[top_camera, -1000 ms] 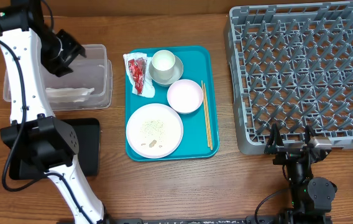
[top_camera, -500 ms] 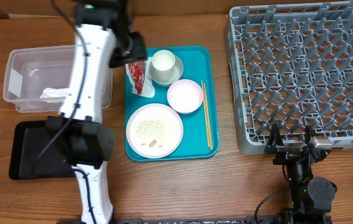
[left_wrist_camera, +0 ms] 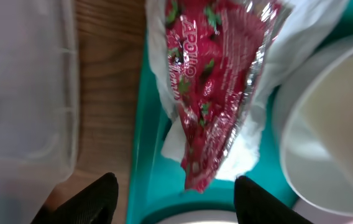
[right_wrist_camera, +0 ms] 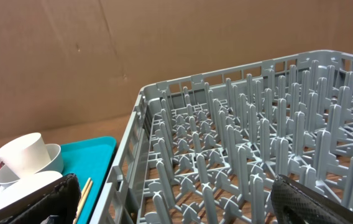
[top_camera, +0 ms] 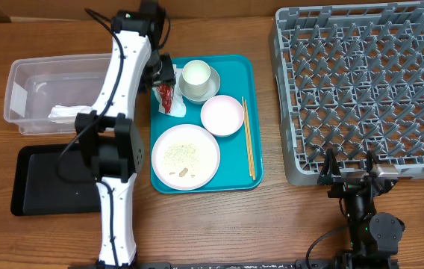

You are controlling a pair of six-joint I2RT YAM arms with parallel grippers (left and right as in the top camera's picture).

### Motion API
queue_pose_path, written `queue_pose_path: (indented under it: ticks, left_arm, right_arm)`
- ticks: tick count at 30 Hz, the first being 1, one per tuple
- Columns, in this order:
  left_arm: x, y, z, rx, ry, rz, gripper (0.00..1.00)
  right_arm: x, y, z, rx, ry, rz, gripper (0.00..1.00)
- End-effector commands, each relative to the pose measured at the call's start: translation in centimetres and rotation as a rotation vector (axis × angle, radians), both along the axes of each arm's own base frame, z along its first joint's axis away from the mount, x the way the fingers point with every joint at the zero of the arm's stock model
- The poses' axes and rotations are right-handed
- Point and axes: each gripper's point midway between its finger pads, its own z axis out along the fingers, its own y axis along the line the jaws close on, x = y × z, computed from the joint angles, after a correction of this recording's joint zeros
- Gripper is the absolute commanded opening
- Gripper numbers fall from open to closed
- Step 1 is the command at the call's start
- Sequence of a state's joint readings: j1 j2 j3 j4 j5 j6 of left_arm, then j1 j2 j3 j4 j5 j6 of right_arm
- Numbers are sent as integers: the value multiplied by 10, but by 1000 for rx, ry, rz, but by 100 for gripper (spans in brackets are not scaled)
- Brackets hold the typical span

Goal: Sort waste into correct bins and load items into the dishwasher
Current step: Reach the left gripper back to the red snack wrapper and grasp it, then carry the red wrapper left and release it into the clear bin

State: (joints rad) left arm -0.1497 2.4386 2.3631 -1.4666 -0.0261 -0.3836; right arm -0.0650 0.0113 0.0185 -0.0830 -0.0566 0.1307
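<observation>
Red snack wrapper [top_camera: 166,96] lay on a white napkin [left_wrist_camera: 245,143] in the upper-left corner of the teal tray [top_camera: 236,71], close against the tray's left rim and just beside the cup [top_camera: 195,75] to its right. Waste sorting looked to be the step in hand. The left gripper [top_camera: 162,75] hung directly over the wrapper, jaws part open and holding nothing. One of its fingers [left_wrist_camera: 96,196] was outside the rim over bare wood, and the other was over the tray near the cup. The next move would call for a descent and a pinch on the crinkled foil, then a carry leftward to the clear bin [top_camera: 25,82]. Room was tight, with the raised rim on one side and the cup on the other. The right gripper [top_camera: 350,175] rested at the lower right of the frame by the dish rack [top_camera: 361,90], jaws wide and empty.
</observation>
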Motion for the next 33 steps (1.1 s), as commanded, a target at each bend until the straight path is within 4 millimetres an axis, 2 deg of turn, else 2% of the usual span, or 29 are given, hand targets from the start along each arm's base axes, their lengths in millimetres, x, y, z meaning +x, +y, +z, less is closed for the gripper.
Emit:
queue_pose_path:
  ticks: [1, 5, 9, 14, 22, 25, 29, 33]
  left_arm:
    - [-5, -15, -22, -41, 54, -90, 62]
    - [-4, -19, -35, -39, 71, -96, 63]
    - [-3, -19, -43, -41, 78, -95, 59]
    - [-5, -20, -51, -39, 97, -95, 39]
    - [-4, -20, -54, -40, 97, -95, 33]
    - [-6, -22, -57, -55, 105, -95, 18]
    - [-7, -24, -57, -67, 108, -94, 4]
    - [-10, -24, -55, -67, 123, -93, 4]
  right_arm:
    - [0, 1, -2, 2, -1, 5, 100]
    - [0, 1, -2, 2, -1, 6, 100]
    - [0, 1, -2, 2, -1, 5, 100]
    - [0, 1, -2, 2, -1, 5, 100]
    - [0, 1, -2, 2, -1, 5, 100]
    - [0, 1, -2, 2, -1, 5, 100]
    - [0, 1, -2, 2, -1, 5, 100]
    - [0, 1, -2, 2, -1, 6, 100]
